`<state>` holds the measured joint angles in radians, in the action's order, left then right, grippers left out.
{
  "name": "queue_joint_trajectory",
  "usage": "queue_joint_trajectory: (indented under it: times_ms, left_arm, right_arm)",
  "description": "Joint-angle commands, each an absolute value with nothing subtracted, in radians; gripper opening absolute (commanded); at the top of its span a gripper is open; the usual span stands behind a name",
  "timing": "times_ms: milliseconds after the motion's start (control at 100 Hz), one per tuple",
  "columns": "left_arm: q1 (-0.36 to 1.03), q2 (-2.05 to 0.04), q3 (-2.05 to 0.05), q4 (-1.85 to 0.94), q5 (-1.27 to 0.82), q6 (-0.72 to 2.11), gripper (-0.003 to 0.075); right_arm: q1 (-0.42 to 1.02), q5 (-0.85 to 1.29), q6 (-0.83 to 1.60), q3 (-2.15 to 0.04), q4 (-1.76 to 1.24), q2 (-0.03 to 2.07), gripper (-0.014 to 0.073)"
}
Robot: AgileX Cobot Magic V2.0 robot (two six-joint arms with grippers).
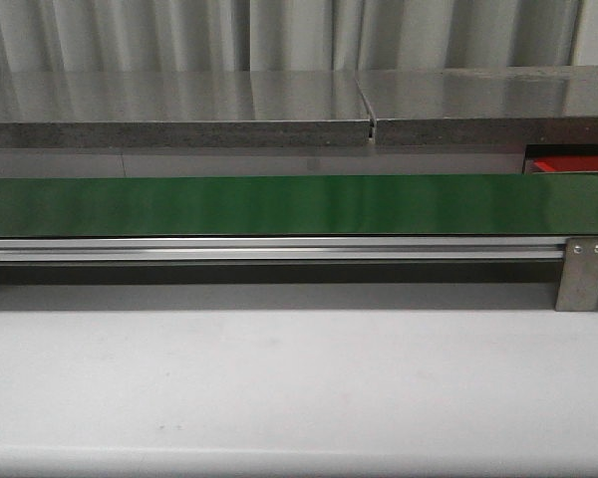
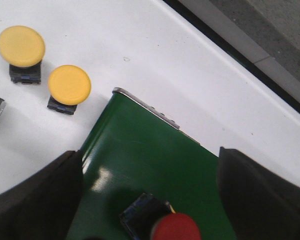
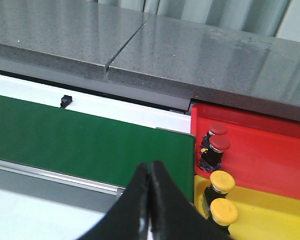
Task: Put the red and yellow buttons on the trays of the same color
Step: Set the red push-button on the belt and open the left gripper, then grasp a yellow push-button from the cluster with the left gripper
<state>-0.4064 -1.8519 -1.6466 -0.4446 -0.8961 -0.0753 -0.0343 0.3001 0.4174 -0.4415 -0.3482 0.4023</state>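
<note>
A red button (image 2: 167, 224) lies on the green belt (image 2: 140, 160) between the wide-open fingers of the left claw (image 2: 150, 200), which holds nothing. It looks small, light and rigid, with a smooth domed cap; the squarer dark base probably offers the surer hold. Two yellow buttons (image 2: 45, 67) wait on the white table (image 2: 155, 65). The right wrist view shows the red tray (image 3: 270, 150) and yellow tray (image 3: 275, 217), two buttons each, and the right claw (image 3: 150, 200) closed and empty. The front view shows bare belt and part of the red tray.

Even bright light, soft glare, mild blur
</note>
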Motion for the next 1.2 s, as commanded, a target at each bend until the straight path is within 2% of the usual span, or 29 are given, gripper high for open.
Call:
queue_joint_trajectory:
  times_ms: [0,410,750,1190]
  left_arm:
    - [-0.426,-1.837,-1.678,-0.466,-0.843,-0.135,0.0542]
    - [-0.465,-1.995,-1.686,-0.459,-0.742,-0.298,0.0532]
    - [-0.465,-2.118,-1.799,-0.5,-0.733,-0.301,0.0533]
    - [-0.465,-2.19,-1.812,-0.545,-0.668,-0.302,0.0532]
  right_arm:
    - [-0.031,0.231,0.424,-0.465,-0.345,0.404,-0.0067]
    - [-0.031,0.231,0.424,-0.465,-0.345,0.404,-0.0067]
    - [-0.031,0.231,0.424,-0.465,-0.345,0.404,-0.0067]
    - [-0.031,0.231,0.424,-0.465,-0.345,0.404,-0.0067]
